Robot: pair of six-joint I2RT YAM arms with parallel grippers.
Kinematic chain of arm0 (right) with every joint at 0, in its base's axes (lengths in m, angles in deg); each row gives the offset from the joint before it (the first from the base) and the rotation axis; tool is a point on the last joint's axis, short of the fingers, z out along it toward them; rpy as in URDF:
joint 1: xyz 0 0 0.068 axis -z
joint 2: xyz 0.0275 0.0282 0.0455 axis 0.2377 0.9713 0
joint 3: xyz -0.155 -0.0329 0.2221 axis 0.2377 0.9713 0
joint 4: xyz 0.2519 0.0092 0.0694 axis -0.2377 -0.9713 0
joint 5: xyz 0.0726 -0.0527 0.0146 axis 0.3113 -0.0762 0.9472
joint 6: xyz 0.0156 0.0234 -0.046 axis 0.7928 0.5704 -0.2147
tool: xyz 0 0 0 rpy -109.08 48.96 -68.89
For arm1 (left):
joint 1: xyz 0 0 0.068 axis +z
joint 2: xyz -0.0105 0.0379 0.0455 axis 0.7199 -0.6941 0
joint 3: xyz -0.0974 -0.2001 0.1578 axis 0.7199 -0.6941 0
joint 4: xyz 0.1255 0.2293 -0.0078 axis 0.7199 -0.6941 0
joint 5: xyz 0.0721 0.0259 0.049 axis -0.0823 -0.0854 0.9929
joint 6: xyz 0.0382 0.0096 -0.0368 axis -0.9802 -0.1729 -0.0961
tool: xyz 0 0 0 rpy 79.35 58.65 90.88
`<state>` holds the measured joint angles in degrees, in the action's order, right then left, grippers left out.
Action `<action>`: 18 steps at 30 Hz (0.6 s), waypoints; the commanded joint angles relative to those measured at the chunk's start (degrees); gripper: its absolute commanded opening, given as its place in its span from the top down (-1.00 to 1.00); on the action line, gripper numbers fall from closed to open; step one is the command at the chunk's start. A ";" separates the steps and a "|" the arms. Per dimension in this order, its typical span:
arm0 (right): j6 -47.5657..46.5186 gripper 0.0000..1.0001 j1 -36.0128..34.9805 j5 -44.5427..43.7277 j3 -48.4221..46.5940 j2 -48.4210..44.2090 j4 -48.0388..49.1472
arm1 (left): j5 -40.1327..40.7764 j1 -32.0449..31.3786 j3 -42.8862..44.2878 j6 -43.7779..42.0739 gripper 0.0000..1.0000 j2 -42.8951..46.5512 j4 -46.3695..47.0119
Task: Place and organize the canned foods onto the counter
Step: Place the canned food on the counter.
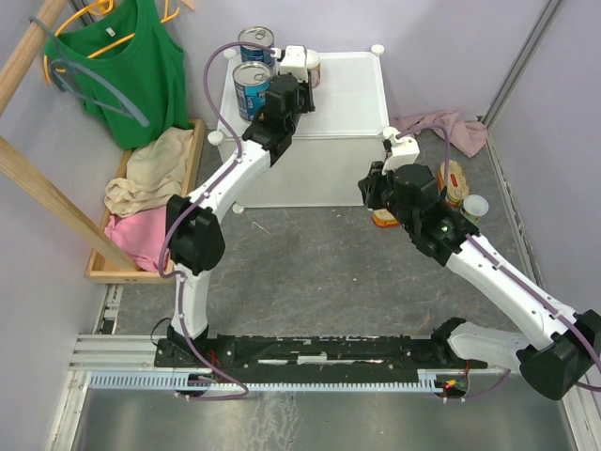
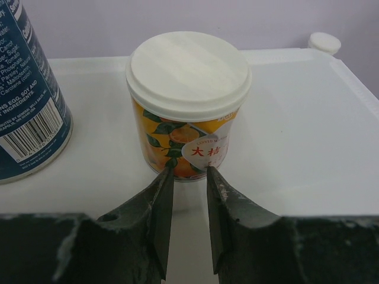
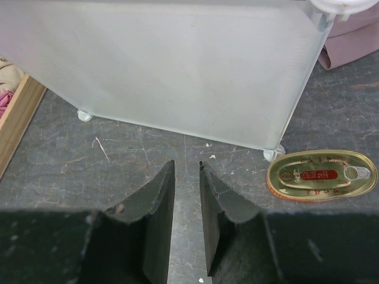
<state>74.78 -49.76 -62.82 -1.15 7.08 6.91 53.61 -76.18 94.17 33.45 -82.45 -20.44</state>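
On the white counter (image 1: 347, 103) stand two tall blue-labelled cans (image 1: 252, 83) at its back left. Beside them is a small white-topped can (image 2: 188, 89) with an orange label. My left gripper (image 2: 189, 170) hovers low over the counter top right in front of that can. Its fingers are nearly together with nothing between them, the tips at the can's base. My right gripper (image 3: 186, 164) hangs over the floor before the counter's front wall (image 3: 177, 65), jaws slightly apart and empty. One oval gold tin (image 3: 321, 176) lies on the floor to its right. A second oval tin (image 1: 454, 178) and a small white-topped can (image 1: 475, 207) lie further right.
A wooden tray (image 1: 103, 254) of clothes sits left of the counter, and a green top hangs on a hanger (image 1: 131, 66) above it. Pink cloth (image 1: 441, 127) lies crumpled by the counter's right front corner. Round knobs (image 2: 324, 42) stick up at the counter's corners.
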 commanded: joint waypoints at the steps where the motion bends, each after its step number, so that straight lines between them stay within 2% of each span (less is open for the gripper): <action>1: -0.84 0.37 -0.40 -0.59 -2.80 0.14 2.91 | -1.43 0.57 4.29 -0.14 0.28 -1.36 3.65; 18: -0.67 0.37 -0.94 -0.68 -2.81 1.55 4.02 | -2.56 1.69 5.97 0.03 0.27 -4.10 6.17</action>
<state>74.76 -50.15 -63.02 -1.24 8.55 7.56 51.99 -75.00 97.16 33.47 -85.66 -18.06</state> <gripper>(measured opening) 0.312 0.363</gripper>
